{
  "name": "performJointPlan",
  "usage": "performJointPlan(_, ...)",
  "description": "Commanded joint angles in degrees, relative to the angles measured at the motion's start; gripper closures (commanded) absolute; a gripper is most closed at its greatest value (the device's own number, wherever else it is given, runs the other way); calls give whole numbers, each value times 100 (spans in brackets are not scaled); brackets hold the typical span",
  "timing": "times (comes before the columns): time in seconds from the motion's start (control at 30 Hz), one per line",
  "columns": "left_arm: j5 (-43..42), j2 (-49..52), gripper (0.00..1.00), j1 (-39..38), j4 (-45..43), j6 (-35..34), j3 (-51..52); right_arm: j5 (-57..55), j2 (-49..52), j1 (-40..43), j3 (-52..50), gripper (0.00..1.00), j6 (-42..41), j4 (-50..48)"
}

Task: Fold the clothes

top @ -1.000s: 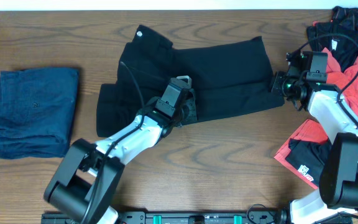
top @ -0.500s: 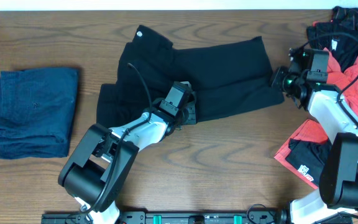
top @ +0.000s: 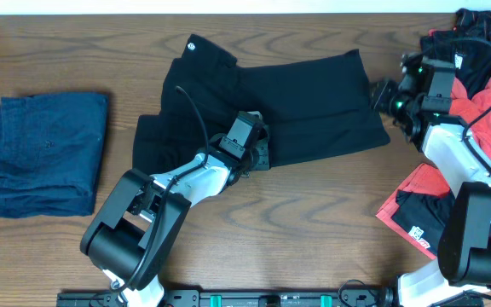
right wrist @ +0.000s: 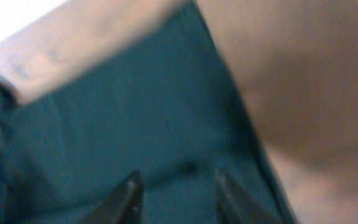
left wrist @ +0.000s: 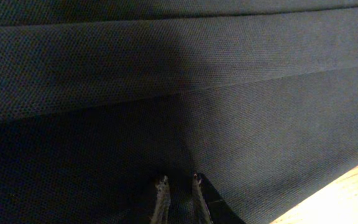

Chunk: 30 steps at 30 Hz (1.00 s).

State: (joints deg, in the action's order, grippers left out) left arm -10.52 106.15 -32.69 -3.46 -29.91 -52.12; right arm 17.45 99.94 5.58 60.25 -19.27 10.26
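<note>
**Item: black pants (top: 297, 102).** Laid flat at mid-worktop (top: 314, 230), partly folded, long side running left to right, layered edges visible in the left wrist view.

**Left tool (top: 260, 152).** At the near edge of the pants. Clenched to a narrow gap, fingertips (left wrist: 161, 198) close together on black cloth. Judged to be pinching a fold of it.

**Right tool (top: 380, 92).** At the far-right end of the pants, about at the hem. Released, fingertips (right wrist: 129, 194) well apart, dark cloth below and nothing seen between them.

**Other stock.**
- Coral-red and black pieces (top: 484, 94), heaped at the right edge, beside and partly under the right arm.
- Blue garment (top: 45, 153), folded, at far left, well apart from the rest.

**Risks, as judged.**
- Pinch may hold the top layer only. Result: layers sliding apart on the lift and a skewed fold.
- One-sided pull, with the right end let go. Result: the whole piece dragged across the worktop, not folded.
- Open fingers close to the hem. Result: a snag and a ruck at that corner on the next move.
- Right arm lying close to the heap. Result: red pieces swept toward the worktop edge.

**Markings.**
- Small round white logo (top: 189, 45) at the far-left corner of the pants. Too small to read.
- White tag (top: 418, 231) with dark print on the near-right piece. Not legible.
- No other writing made out.
</note>
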Motion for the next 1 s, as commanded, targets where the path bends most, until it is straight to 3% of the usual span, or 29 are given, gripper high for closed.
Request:
performJointPlan(0.0,94,323,83,13,127,72,63,118,63,-42,-7,72,214,673)
performJointPlan(0.13,94,323,83,13,125,72,63,35,144,-133,-11,74,717,1467)
performJointPlan(0.27,92,323,83,13,125,70,63,42,396,-153,-11,76,706,1622)
performJointPlan(0.73,94,323,83,13,168,72,63,229,1128,-133,0,80,592,267)
performJointPlan(0.97,118,323,83,13,168,74,61,229,1128,92,72,82,256,348)
